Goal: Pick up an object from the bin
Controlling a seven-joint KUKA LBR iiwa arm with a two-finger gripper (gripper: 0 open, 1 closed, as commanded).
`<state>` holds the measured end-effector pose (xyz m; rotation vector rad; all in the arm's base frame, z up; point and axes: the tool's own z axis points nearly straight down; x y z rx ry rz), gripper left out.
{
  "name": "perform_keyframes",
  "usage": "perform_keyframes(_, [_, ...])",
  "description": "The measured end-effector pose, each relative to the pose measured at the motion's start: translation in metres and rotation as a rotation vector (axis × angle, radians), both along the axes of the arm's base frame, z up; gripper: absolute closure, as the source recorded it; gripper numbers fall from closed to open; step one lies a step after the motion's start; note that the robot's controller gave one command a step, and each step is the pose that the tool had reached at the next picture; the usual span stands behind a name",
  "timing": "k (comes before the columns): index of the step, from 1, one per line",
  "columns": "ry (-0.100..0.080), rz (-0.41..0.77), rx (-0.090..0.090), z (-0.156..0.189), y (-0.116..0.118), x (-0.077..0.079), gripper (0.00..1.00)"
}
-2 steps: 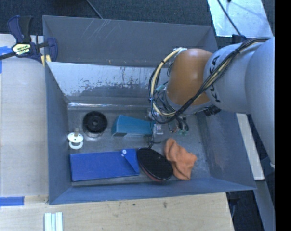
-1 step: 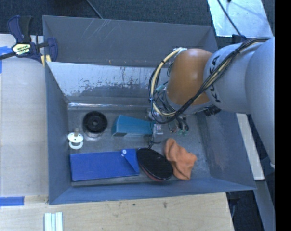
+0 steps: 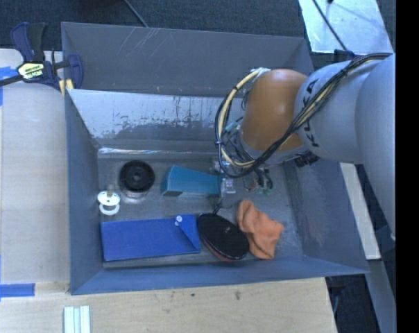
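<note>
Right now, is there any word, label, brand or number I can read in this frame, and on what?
None legible.
Dark lettering on the silver arm: cut off by cables, unreadable.
The flat blue item, teal block, black disc and orange cloth show no print.

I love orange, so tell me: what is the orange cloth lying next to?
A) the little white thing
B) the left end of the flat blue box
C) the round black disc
C: the orange cloth lies right beside the black disc, on the disc's right side in this view.
</note>
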<state>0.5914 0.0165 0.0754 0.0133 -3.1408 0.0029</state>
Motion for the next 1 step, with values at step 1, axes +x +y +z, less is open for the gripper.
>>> perform_keyframes(1, [0.006, 0.000, 0.001, 0.0197, -0.0001, -0.0019, 1.00])
